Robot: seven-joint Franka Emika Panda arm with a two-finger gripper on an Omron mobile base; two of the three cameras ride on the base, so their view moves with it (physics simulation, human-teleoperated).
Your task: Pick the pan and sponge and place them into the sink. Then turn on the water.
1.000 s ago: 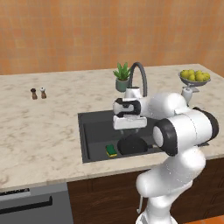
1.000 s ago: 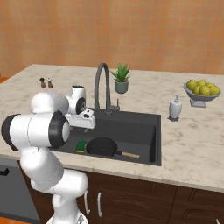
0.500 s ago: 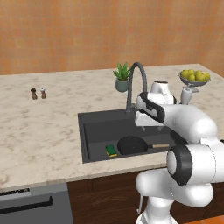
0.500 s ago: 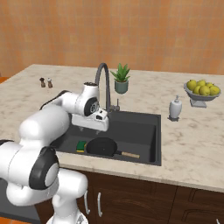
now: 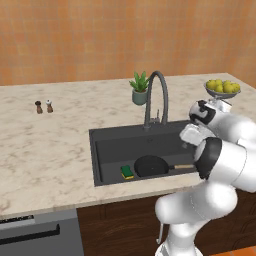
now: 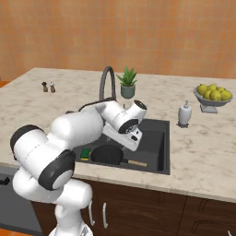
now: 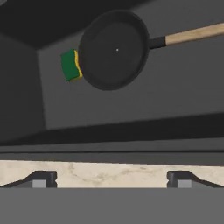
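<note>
Black pan and sponge, touching at its 9 o'clock, lie in the sink. Your gripper hangs empty, fingers apart. You could clip the faucet neck reaching for water.

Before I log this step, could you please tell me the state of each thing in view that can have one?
pan: lying flat in the sink, empty.
sponge: in the sink, right beside the pan.
sink: holds the pan and sponge; looks dry.
faucet: off, no stream falling from its spout.
gripper: open, empty, looking down into the sink.
fruit bowl: upright on the counter, full of yellow fruit.
</note>
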